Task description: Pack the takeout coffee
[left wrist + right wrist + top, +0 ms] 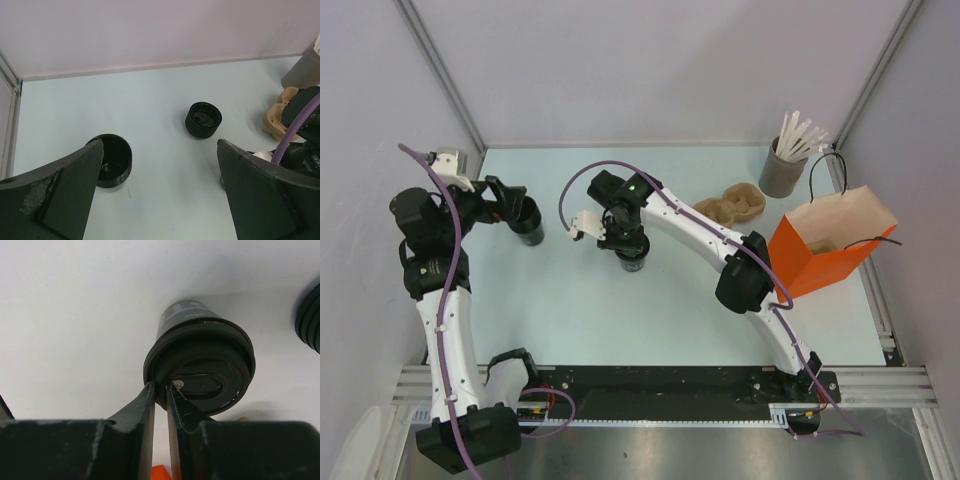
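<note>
Right gripper (pixel 161 386) is down on top of the small black disposable cup (pixel 171 326), with its two fingers only a thin slit apart. One fingertip sits against the outside of the round black lid (pixel 200 365) and the other is just inside, on the lid's top, so the raised rim lands right in that slit. Whether it's actually pinching the rim or just resting there, honestly can't tell. The cup stands upright on the pale blue bench (pixel 620 320), roughly mid-bench, with the lid on. There's some pale lettering on its side, too blurry to read.

Left gripper (pixel 160 145) is over on the left side with its fingers spread wide, holding nothing. Close by one of its fingers there's an all-black lidless cup (pixel 112 160), upright. A short stack of black cup (pixel 203 119) lids sits further out on the bench.

An orange paper bag (pixel 815 255) with thin black handles stands open near the right edge. It's well apart from the lidded cup, and the elbow of the right arm (pixel 700 230) is between them. Behind the bag, in the back right corner, is a grey round tub (pixel 778 178) with white sticks (pixel 800 135) poking out. Next to the tub is a tan lumpy moulded thing (pixel 730 207), can't tell what it is.
</note>
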Controlling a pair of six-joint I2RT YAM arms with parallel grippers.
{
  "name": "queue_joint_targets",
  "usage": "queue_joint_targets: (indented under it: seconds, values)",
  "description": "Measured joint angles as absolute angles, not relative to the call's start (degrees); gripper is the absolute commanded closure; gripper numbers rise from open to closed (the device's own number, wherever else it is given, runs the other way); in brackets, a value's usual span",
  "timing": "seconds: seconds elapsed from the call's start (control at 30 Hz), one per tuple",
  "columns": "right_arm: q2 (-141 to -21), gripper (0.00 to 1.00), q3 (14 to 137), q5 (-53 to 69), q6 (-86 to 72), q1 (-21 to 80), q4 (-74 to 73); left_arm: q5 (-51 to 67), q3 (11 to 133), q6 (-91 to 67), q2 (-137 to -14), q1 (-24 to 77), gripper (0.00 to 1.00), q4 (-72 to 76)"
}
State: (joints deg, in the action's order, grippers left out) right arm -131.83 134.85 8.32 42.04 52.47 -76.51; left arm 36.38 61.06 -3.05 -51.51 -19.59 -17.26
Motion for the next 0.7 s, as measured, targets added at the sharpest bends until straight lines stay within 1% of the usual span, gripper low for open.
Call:
queue_joint_targets:
  seconds: [0.33, 0.5, 0.7]
  values:
    - [-132.31, 0.78, 134.85, 7.99, 42.04, 52.56, -76.53, 36.45, 60.69, -3.14, -51.51, -19.92, 0.0, -17.08]
    - [-132.57, 0.71, 135.39, 7.7, 41.85, 52.77, -76.66, 36.67, 60.69, -3.22, -51.51, -20.08, 0.0, -17.04]
    - [-132.49, 0.6, 138.3, 7.73, 41.58, 52.77, -76.73, 36.82, 60.66, -3.62, -51.51, -20.12, 0.0, -16.86]
